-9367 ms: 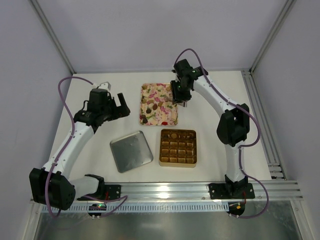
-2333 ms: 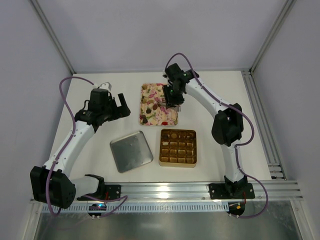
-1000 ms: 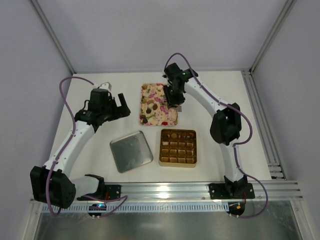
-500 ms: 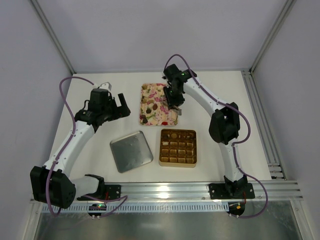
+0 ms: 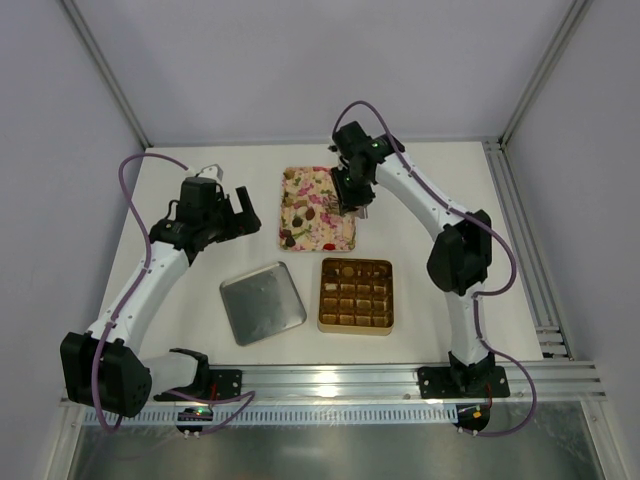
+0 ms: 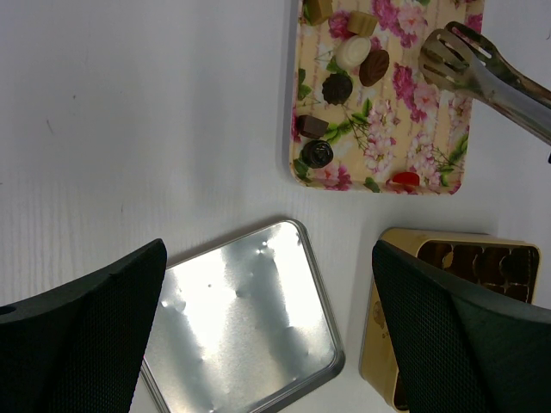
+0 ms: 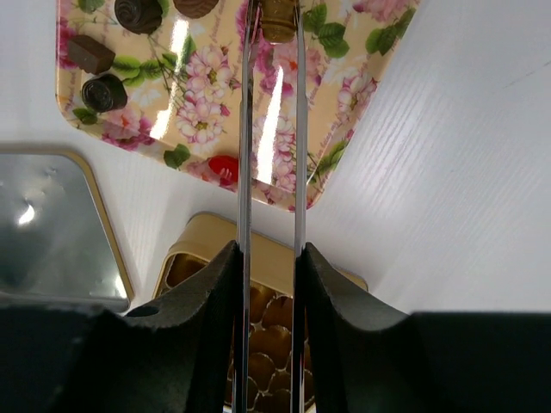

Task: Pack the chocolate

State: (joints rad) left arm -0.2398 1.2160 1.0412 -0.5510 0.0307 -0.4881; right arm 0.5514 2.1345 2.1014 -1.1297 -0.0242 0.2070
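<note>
Right wrist view puts the right gripper (image 7: 269, 254) clamped on a pair of steel tongs (image 7: 244, 129), whose two blades run out over the floral tray (image 7: 362, 52). A gold-brown chocolate (image 7: 277, 21) sits between the tong tips over the right part of the tray. I cannot tell whether it is pinched or merely framed by them.

The rest of the chocolates (image 6: 337, 86) lie loose on the tray, clustered toward its left side, with one red piece (image 6: 405, 179) on its near edge. I judge them light, stiff and easily marked. Their smooth, rounded shells could slip or flick out, so a soft squeeze across the widest middle looks safest, with the tips low on the piece.

The gold grid box (image 6: 405, 249) lies just beside the tray's near edge. Most of its cells look unfilled, though how many hold a sweet is not clear. A bare silver lid (image 6: 250, 310) lies off the tray's near left corner.

The left gripper (image 6: 269, 248) hangs well left of the tray, jaws spread wide and holding nothing.

Everything rests on a flat white table (image 6: 129, 129). Pale walls with aluminium framing (image 5: 110, 90) enclose the space beyond and to both sides of the tray.
</note>
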